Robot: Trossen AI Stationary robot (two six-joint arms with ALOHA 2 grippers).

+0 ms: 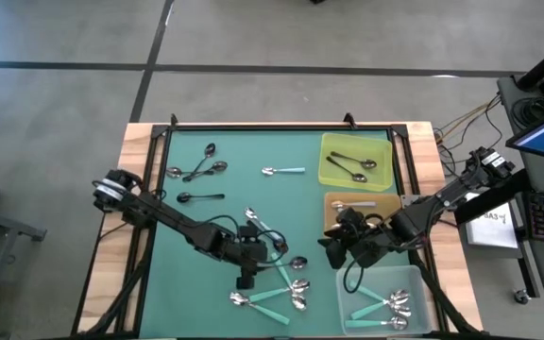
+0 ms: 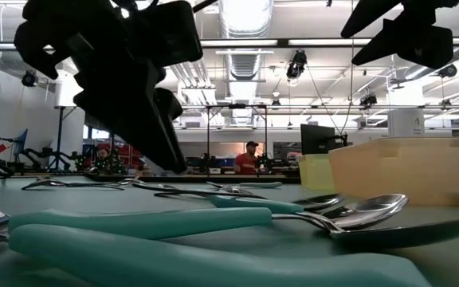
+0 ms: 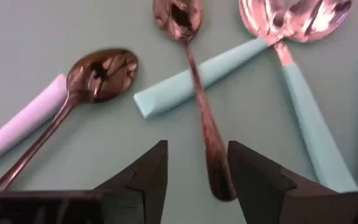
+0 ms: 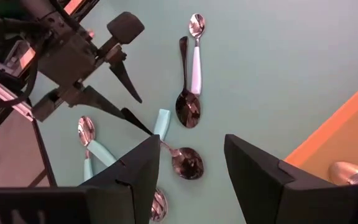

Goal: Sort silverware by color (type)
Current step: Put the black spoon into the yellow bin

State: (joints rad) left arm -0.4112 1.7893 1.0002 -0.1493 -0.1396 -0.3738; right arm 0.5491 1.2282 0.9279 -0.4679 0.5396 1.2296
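Your left gripper [image 1: 246,280] hangs low over the crowded cluster of spoons [image 1: 281,288] at the desk's [image 1: 253,198] near middle, jaws spread and empty, a dark-handled spoon [image 3: 197,93] lying across a teal handle just ahead. Close there and you may pinch two colours together or skid one aside. Your right gripper [image 1: 330,253], jaws spread and empty, waits beside the orange tray [image 1: 333,200]; crowding in risks collision.

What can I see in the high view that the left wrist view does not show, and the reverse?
Only the high view shows the yellow tray, the orange tray, the clear tray and the right gripper. Only the left wrist view shows the dark spoon crossing a light blue handle close up. Both show the left gripper, open, above the green mat.
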